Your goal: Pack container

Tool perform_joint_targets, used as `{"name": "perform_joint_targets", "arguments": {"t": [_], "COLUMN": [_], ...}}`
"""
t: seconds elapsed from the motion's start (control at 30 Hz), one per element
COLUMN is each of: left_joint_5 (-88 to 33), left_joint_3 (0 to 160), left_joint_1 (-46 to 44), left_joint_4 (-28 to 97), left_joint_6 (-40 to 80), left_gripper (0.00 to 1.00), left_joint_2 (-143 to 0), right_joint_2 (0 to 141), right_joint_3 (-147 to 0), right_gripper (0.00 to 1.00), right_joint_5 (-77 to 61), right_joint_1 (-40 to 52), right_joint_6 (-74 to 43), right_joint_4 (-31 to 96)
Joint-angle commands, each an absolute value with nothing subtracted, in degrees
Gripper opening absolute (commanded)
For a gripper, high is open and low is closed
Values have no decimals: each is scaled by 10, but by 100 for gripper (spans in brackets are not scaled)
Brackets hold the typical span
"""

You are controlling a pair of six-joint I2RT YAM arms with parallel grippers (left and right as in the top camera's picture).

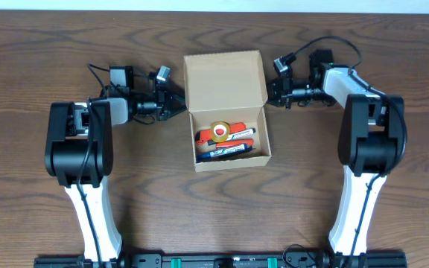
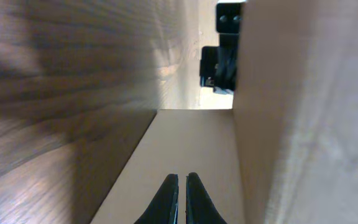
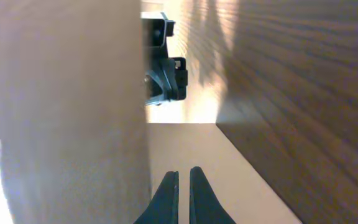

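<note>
The container (image 1: 233, 162), a tan cardboard box, sits open mid-table with its flap lid (image 1: 224, 78) raised at the back. Inside lie a red marker (image 1: 237, 134), a dark blue marker (image 1: 226, 152) and a yellow tape roll (image 1: 220, 131). My left gripper (image 1: 179, 104) is at the lid's left edge, my right gripper (image 1: 269, 93) at its right edge. In the left wrist view the fingers (image 2: 182, 177) are shut, lying over a tan side tab (image 2: 185, 143) beside the lid wall (image 2: 291, 124). In the right wrist view the fingers (image 3: 184, 173) are nearly closed over the other tab (image 3: 197, 149), with nothing between them.
Dark wood table (image 1: 125, 45) all round. Each wrist view shows the opposite gripper past the lid: the right one in the left wrist view (image 2: 222, 59), the left one in the right wrist view (image 3: 163, 62). Arm bases stand at the front left (image 1: 80, 149) and front right (image 1: 371, 141).
</note>
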State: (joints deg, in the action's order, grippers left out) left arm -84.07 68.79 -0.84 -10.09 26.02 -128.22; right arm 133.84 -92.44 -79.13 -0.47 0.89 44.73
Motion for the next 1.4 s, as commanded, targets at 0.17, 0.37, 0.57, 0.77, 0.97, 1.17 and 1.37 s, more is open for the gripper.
{"name": "perform_joint_targets", "arguments": {"t": [0.17, 0.37, 0.57, 0.77, 0.97, 1.17, 1.37], "left_joint_5": [-851, -851, -851, -803, -365, 15, 141], "left_joint_3": [696, 696, 696, 696, 696, 696, 696], "left_joint_1": [-13, -18, -38, -45, -34, -21, 10], "left_joint_4": [-110, -107, -101, -38, 285, 417, 478], "left_joint_6": [271, 278, 283, 215, -19, -27, 69], "left_gripper": [6, 6, 6, 6, 11, 55, 63], "left_joint_2": [-1195, -1140, -1075, -1016, -922, -867, -846], "right_joint_2": [1258, 1231, 1180, 1084, 959, 886, 901], "right_joint_3": [-935, -935, -935, -936, -936, -935, -935], "right_gripper": [1, 1, 1, 1, 1, 15, 8], "right_joint_5": [-793, -769, -655, -435, -193, -118, -104], "right_joint_1": [6, 15, 27, 48, 88, 153, 227], "right_joint_6": [8, 10, 61, 106, 90, 89, 18], "right_joint_4": [447, 472, 557, 618, 618, 611, 635]}}
